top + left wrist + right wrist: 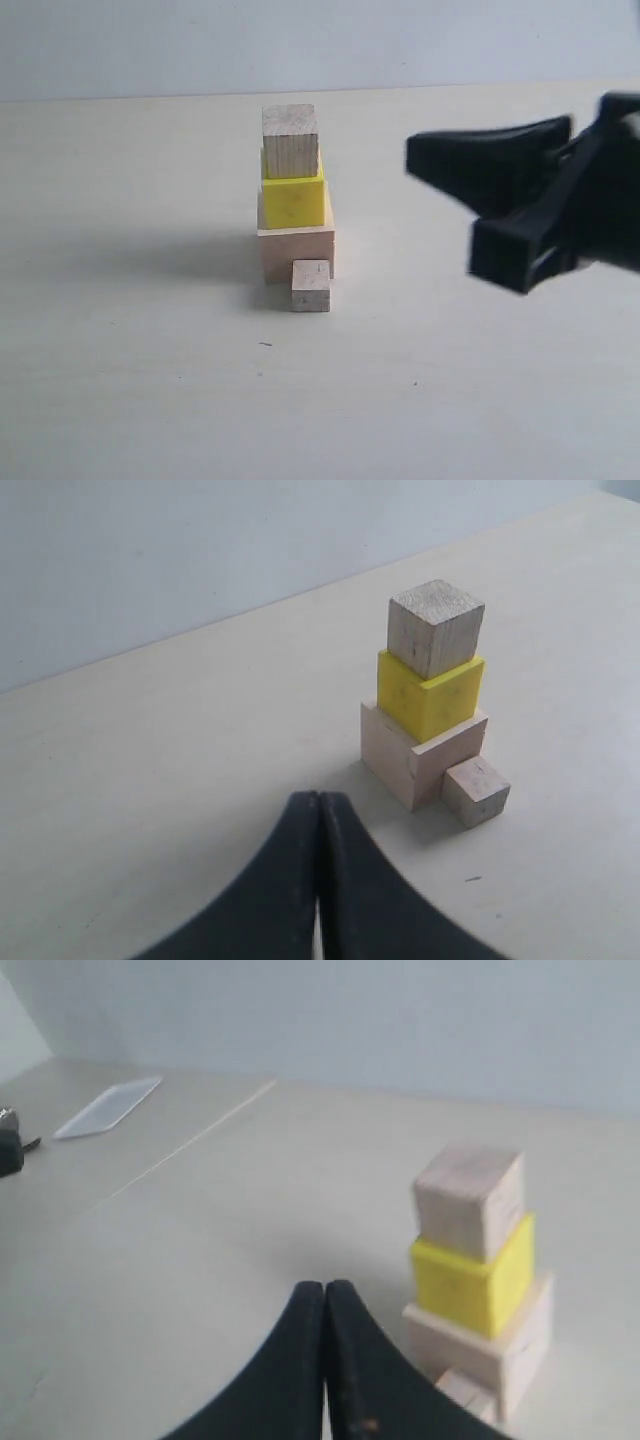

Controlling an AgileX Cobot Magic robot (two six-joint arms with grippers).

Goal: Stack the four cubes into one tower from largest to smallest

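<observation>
The pale table (120,380) carried everything. The right gripper (325,1290) had its two black fingers pressed together with nothing between them. In the exterior view it hung over the table's right side, well apart from the cubes. The left gripper (318,800) was likewise pinched closed and empty, off to one side of the cubes.

The large cube (296,253) of bare wood stood on the table about midway between the left and right edges, nearer the far edge than the near one. The yellow cube (294,203) sat on it, set toward its back. The medium cube (290,140) rested on the yellow one, turned a little askew.

The tiny cube (311,287) was not on the stack. It lay on the table just beside the large cube's near face, on the side toward the near edge. Faint marks on its front were too small to read.
</observation>
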